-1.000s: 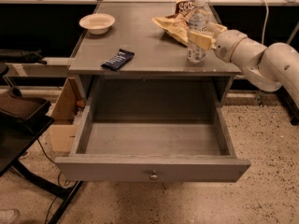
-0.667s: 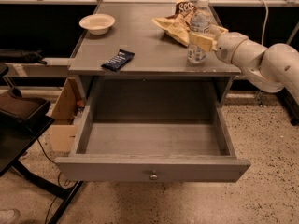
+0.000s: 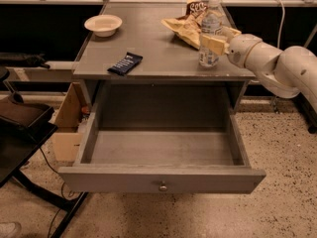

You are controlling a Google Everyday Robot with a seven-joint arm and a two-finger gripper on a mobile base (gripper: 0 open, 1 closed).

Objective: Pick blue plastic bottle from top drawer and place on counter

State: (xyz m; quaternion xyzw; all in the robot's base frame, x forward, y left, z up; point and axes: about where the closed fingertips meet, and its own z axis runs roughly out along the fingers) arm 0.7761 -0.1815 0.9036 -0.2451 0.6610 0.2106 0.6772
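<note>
Standing on the counter (image 3: 148,46), one blue plastic bottle (image 3: 211,20) — gripper (image 3: 210,45) fingers (image 3: 217,43) opening round it.

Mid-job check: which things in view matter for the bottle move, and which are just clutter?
Job: blue plastic bottle, standing on the counter; gripper, opening around it; top drawer, open.
Lying about: white bowl, dark snack bar wrapper, crumpled snack bag, all on the counter.
</note>
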